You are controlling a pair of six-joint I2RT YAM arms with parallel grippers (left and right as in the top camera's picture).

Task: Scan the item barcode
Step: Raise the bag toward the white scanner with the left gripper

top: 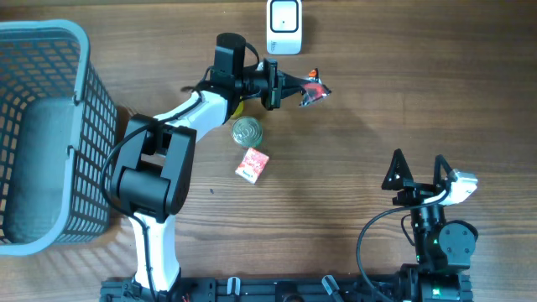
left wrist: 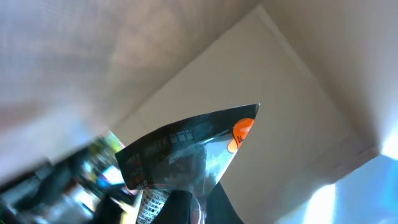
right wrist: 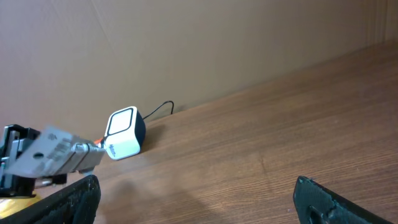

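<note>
Packet (top: 315,92): a small dark, glossy sachet with an orange-red spot, pinched in the left hand (top: 299,87) and held off the tabletop (top: 403,84) in the upper centre of the overhead frame. That hand is fully closed on one edge of it. The left wrist view shows the film standing up out of the closed fingers, with fine print along its lower left side (too blurred to say whether that is the barcode).

The scanner (top: 284,25), a small white box with a cable, sits at the top centre of the overhead frame, just above and a little left of the packet. In the right wrist view the packet appears near the scanner, to its left, but not squarely before its face.

The right hand (top: 417,170) rests at the lower right of the overhead frame, jaws spread wide and holding nothing. A tin can (top: 247,130) and a small red carton (top: 252,164) lie below the left arm, and a grey mesh basket (top: 50,33) fills the left edge.

I judge the step in hand to be presenting the item to the scanner: the pickup is done, but no read is confirmed. The next move likely calls for turning the wrist so the printed side faces the scanner window, then bringing it closer without crumpling the film
</note>
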